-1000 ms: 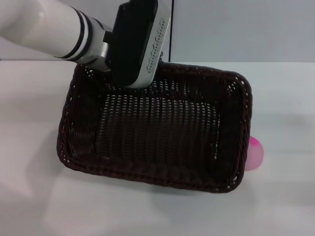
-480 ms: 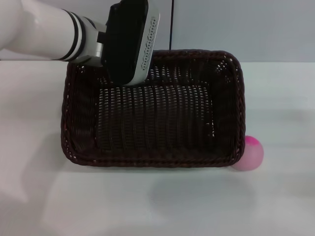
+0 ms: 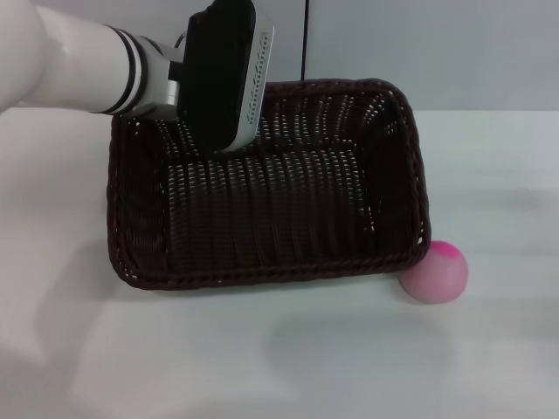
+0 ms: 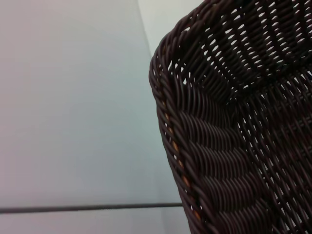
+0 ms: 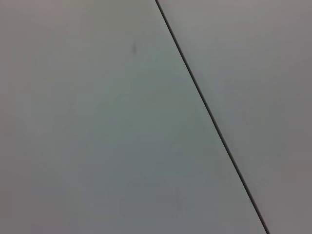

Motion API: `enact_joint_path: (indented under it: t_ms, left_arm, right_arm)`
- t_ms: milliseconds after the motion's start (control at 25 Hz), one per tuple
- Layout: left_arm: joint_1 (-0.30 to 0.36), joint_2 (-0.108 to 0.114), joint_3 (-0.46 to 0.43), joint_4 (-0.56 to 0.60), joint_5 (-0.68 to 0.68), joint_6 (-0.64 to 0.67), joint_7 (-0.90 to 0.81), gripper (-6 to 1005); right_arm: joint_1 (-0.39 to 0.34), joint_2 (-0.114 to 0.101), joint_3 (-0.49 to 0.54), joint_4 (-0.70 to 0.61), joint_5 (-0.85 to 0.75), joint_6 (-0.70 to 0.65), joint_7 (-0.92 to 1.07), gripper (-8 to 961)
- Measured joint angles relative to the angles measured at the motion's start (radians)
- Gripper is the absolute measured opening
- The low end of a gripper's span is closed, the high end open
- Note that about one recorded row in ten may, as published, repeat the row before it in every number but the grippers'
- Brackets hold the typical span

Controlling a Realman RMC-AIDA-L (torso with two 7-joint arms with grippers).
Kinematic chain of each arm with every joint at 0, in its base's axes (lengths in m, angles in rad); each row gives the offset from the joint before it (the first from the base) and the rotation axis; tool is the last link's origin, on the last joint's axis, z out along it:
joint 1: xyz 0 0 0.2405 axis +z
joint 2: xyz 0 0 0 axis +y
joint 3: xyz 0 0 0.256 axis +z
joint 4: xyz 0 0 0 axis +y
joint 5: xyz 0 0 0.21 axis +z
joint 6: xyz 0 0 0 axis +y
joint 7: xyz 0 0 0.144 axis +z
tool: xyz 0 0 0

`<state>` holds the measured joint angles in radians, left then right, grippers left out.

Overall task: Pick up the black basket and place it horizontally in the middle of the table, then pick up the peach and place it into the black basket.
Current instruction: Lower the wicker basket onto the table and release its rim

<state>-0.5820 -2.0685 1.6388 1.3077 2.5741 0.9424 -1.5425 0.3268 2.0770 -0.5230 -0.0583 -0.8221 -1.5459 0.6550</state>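
White table [image 3: 262,367], plain grey wall behind, thin dark seam down wall. Black basket [image 3: 271,209] mid-table, long side across, far edge tipped up. Peach [image 3: 434,272] on table touching basket's near right corner. Left gripper [image 3: 223,144] over basket's far left rim; fingers hidden behind housing, grip cannot tell. Right wrist view: only wall.

The left arm [image 3: 79,70] reaches in from the upper left of the head view, its white forearm ending in a black-and-silver left gripper [image 3: 223,78] angled downward. Its fingers are hidden.
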Motion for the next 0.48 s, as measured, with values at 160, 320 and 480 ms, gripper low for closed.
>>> enact_joint_path:
  t_ms: [160,320,480]
  left_arm:
    - [0.024,0.001,0.026,0.002,0.009,-0.03,-0.006,316]
    - [0.048,0.001,0.065,0.008,0.022,-0.058,-0.006,613]
    - [0.064,0.001,0.087,0.016,0.027,-0.062,-0.006,758]
  right_arm:
    - [0.002,0.0,0.0,0.0,0.0,0.007,-0.001,742]
    - [0.005,0.0,0.0,-0.002,0.0,0.014,-0.001,742]
    - [0.005,0.0,0.0,-0.003,0.0,0.014,-0.002,742]
